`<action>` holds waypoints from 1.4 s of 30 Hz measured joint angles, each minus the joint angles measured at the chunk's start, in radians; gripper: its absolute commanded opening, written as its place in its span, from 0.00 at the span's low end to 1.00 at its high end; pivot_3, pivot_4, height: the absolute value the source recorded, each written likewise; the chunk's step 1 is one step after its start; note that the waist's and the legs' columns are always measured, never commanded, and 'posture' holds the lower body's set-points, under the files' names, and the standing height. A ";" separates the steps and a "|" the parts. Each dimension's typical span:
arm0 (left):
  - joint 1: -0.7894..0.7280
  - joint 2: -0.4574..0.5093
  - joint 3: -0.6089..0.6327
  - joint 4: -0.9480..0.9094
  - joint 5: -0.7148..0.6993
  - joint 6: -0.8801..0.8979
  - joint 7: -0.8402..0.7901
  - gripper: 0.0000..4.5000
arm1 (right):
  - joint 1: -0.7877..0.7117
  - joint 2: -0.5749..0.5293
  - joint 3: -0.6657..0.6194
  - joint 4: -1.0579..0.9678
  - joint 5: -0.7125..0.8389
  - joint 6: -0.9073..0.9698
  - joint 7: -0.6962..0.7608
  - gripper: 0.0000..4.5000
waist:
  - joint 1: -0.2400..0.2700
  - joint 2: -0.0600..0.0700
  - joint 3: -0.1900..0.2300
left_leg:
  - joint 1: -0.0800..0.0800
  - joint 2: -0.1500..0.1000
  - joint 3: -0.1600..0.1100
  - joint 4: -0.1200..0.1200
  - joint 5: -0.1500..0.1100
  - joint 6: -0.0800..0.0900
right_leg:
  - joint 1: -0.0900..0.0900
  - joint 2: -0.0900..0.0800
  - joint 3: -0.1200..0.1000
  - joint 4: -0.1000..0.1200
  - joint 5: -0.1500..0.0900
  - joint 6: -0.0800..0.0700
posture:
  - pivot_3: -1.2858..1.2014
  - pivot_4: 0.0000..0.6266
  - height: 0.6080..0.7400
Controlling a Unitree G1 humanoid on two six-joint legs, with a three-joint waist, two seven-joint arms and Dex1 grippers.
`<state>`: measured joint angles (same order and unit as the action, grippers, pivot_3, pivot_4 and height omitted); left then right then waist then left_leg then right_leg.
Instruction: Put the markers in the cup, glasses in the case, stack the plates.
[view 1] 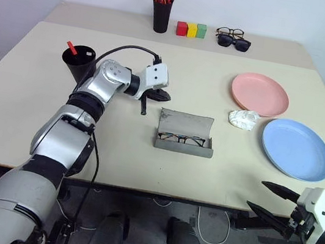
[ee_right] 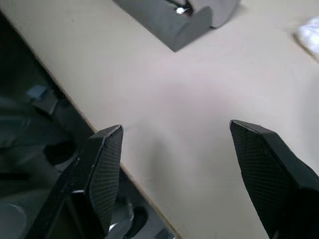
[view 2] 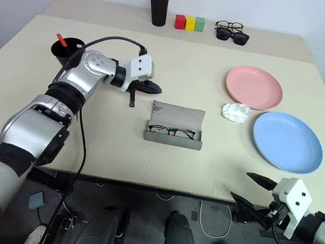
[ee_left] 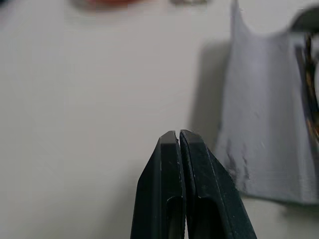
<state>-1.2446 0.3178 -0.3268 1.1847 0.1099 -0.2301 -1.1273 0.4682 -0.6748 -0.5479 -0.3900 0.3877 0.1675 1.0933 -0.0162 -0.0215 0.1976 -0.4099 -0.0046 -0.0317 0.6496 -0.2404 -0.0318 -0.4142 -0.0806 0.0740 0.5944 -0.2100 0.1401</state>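
Case: grey felt-like hinged spectacle case (view 1: 185, 135), frame centre, lid up (thin multicoloured wire-rimmed glasses (view 1: 181, 139) inside).
Left gripper (view 1: 152, 100): clenched, empty.
Right gripper (view 1: 267, 198): released, lower right.

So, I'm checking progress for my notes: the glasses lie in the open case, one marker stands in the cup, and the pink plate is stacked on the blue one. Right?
Not quite. The left eye view shows the pink plate and the blue plate lying apart, side by side, unstacked. The glasses do lie in the open case, and a marker stands in the cup.
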 measured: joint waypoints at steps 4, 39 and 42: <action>-0.043 -0.027 -0.013 0.077 0.057 -0.052 -0.029 0.01 | 0.023 0.007 -0.012 0.000 -0.004 -0.051 -0.025 0.77 | 0.002 -0.001 0.001 | 0.000 0.000 0.000 0.000 0.000 0.000 | 0.000 0.000 0.000 0.000 0.000 0.000 | 0.52 0.24 1.00; 0.011 -0.053 -0.087 0.020 -0.102 0.213 -0.481 0.01 | -0.139 0.006 0.066 -0.037 0.143 -0.032 -0.118 0.77 | 0.001 -0.001 0.000 | 0.002 0.000 -0.002 0.001 -0.001 0.001 | 0.003 0.000 0.000 0.003 0.000 0.002 | 0.52 0.24 1.00; 0.049 -0.025 -0.155 -0.079 -0.159 0.205 -0.480 0.01 | -0.144 0.005 0.072 -0.026 0.132 -0.008 -0.148 0.77 | 0.003 0.000 -0.001 | 0.002 0.000 -0.002 0.001 -0.001 0.001 | 0.004 0.000 0.000 0.002 -0.001 0.001 | 0.52 0.24 1.00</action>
<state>-1.1959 0.2931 -0.4821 1.1062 -0.0489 -0.0249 -1.6071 0.3240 -0.6695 -0.4754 -0.4165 0.5198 0.1600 0.9453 -0.0130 -0.0216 0.1966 -0.4075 -0.0045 -0.0336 0.6503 -0.2411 -0.0304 -0.4107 -0.0806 0.0739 0.5966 -0.2106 0.1412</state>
